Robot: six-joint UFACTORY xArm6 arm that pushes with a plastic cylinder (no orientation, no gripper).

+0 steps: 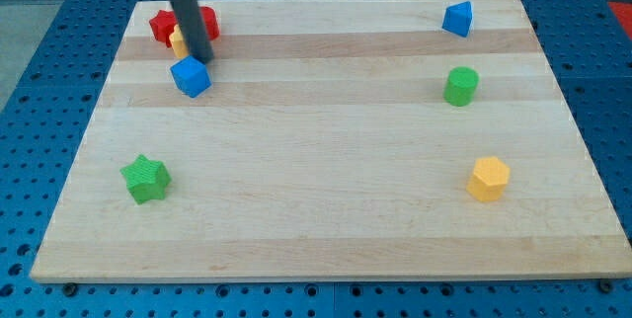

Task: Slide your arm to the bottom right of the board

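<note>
My dark rod comes down from the view's top left, and my tip [202,58] rests on the wooden board [326,229] just above a blue cube [191,77], touching or nearly touching it. Behind the rod lie a red block [161,26] and a small yellow block [178,41], both partly hidden by the rod. A green star [146,179] sits at the lower left. On the right side are a blue block [457,19] near the top, a green cylinder [460,86] below it, and a yellow hexagonal block [488,178] lower still.
The board lies on a blue perforated table [39,71] that shows on all sides. The board's bottom right corner [617,274] is right of and below the yellow hexagonal block.
</note>
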